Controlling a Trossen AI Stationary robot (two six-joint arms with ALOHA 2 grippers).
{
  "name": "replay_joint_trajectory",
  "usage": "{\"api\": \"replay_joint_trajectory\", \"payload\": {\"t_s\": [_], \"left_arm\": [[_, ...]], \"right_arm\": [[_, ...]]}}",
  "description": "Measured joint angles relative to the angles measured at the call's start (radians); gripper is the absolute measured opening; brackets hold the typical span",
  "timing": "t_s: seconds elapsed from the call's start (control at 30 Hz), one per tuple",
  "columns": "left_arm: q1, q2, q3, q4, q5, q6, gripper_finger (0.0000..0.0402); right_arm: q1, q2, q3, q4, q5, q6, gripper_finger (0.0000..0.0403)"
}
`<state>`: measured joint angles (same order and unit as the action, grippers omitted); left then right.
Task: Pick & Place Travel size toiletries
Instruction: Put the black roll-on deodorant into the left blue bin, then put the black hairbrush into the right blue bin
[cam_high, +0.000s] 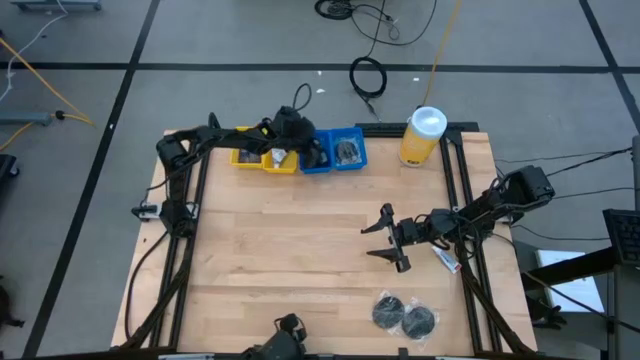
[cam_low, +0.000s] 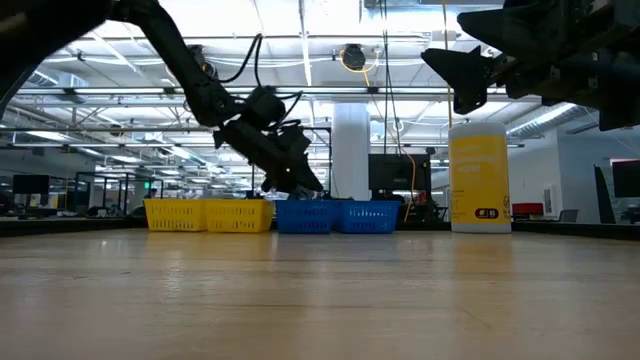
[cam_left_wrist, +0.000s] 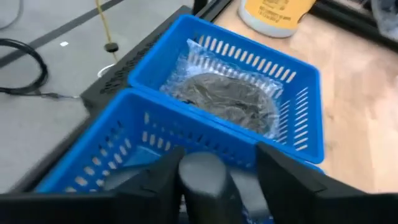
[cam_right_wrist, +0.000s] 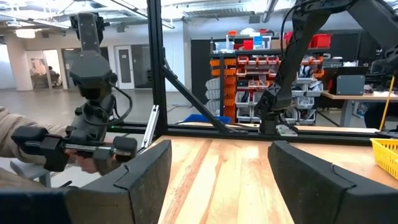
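Wooden table (cam_high: 300, 250) on a grey workshop floor, left gripper (cam_high: 312, 152) over the near blue bin (cam_high: 316, 160), fingers parted around a small dark bottle (cam_left_wrist: 202, 180), clear packet (cam_left_wrist: 227, 96) in the next blue bin (cam_high: 349, 150), right gripper (cam_high: 385, 238) hanging released mid-table, two dark round packets (cam_high: 403, 316) near the front edge.

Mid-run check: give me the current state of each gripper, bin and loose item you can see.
left gripper: over the left blue bin, dark bottle between its fingers.
right gripper: open, empty, above bare table.
right blue bin: holds a clear-wrapped dark round packet.
yellow bins: one holds a pale item.
two dark round packets: flat on the table, near edge.
white tube: lying by the right arm.
yellow canister: upright, lid on.
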<state>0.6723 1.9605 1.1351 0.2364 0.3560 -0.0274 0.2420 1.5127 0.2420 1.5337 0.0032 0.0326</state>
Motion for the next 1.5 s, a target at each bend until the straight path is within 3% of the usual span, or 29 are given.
{"api": "replay_joint_trajectory", "payload": {"t_s": [0.23,0.47,0.63,0.83,0.93,1.07,1.2,1.37,1.5], "left_arm": [[0.015,-0.065,0.022,-0.112,-0.155,0.067,0.0267],[-0.032,-0.199,0.016,-0.213,-0.267,0.078,0.0284],[-0.179,-0.294,-0.110,-0.153,-0.314,0.117,0.0284],[-0.413,-0.353,-0.347,0.109,-0.362,0.097,0.0285],[-0.527,-0.351,-0.434,0.217,-0.376,0.069,0.0285],[-0.662,-0.346,-0.497,0.243,-0.421,0.037,0.0285],[-0.783,-0.346,-0.528,0.246,-0.531,-0.034,0.0285],[-0.899,-0.346,-0.551,0.246,-0.694,-0.081,0.0285],[-0.932,-0.346,-0.554,0.248,-0.779,-0.080,0.0285]], "right_arm": [[0.000,0.000,0.000,-0.016,-0.003,0.008,0.0258],[0.000,0.000,0.000,-0.029,-0.003,0.008,0.0258],[0.002,0.000,0.000,-0.151,-0.002,0.048,0.0258],[0.010,0.000,0.024,-0.372,0.000,0.102,0.0258],[0.052,0.000,0.090,-0.551,0.075,0.042,0.0258],[0.118,0.001,0.226,-0.881,0.295,-0.018,0.0258],[0.158,0.001,0.377,-1.275,0.410,0.062,0.0258],[0.180,0.000,0.530,-1.754,0.435,0.333,0.0258],[0.197,0.000,0.607,-2.124,0.294,0.591,0.0258]]}}
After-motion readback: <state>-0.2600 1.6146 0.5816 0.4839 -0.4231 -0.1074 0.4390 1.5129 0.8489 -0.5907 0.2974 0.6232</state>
